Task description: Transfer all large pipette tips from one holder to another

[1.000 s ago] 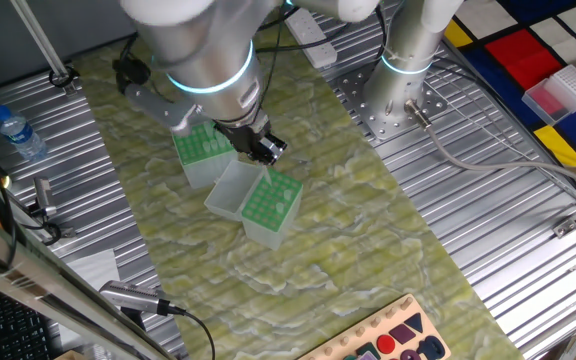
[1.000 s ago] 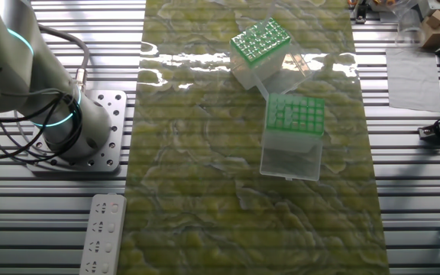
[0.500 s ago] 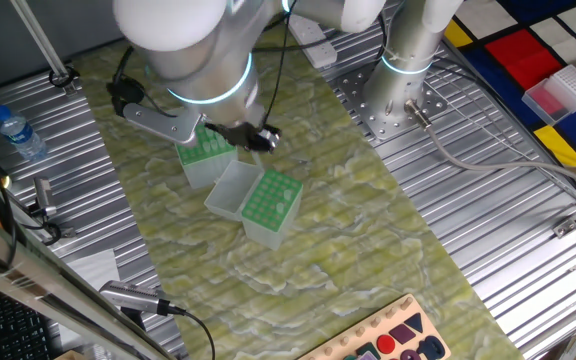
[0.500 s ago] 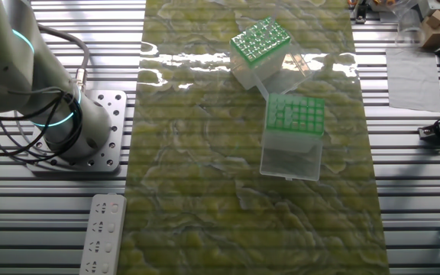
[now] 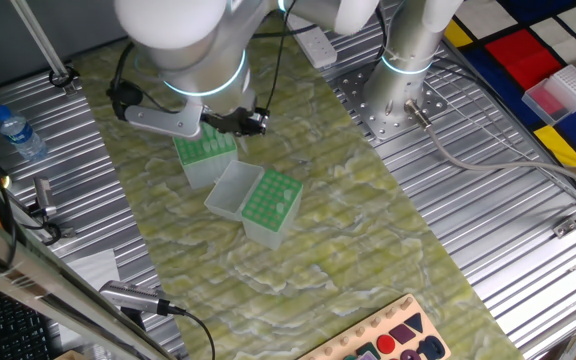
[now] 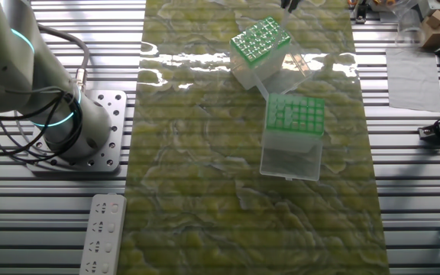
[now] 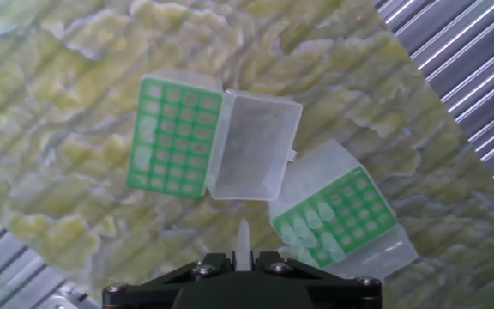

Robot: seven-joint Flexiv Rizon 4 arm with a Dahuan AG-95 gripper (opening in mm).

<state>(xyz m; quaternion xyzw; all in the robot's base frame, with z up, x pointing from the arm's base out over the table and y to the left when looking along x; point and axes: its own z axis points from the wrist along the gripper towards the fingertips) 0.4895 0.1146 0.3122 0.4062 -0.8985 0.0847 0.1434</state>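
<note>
Tool (image 7: pixel 243 257) clenched on one tip (image 7: pixel 243 236), high above two racks (image 7: pixel 176 137) (image 7: pixel 337 216) on the table (image 5: pixel 368 230); risk: tip slips or misses its hole if misaligned on descent.

Mat (image 5: pixel 368 230): spread over the tabletop (image 5: pixel 528 270), under both racks.
Racks: near rack (image 5: pixel 268 206) and far rack (image 5: pixel 206 152) lie just beside each other on the mat; the near rack's open lid (image 5: pixel 230 188) lies between them.
Pincer (image 5: pixel 251 122): above the far rack's edge, apart from it; in the hand view a tip (image 7: pixel 243 243) sticks out between its fingers.
Bottle (image 5: pixel 18 133): at the tabletop's edge, well apart from the racks.
Arm base (image 6: pixel 82 126): beside the mat.
</note>
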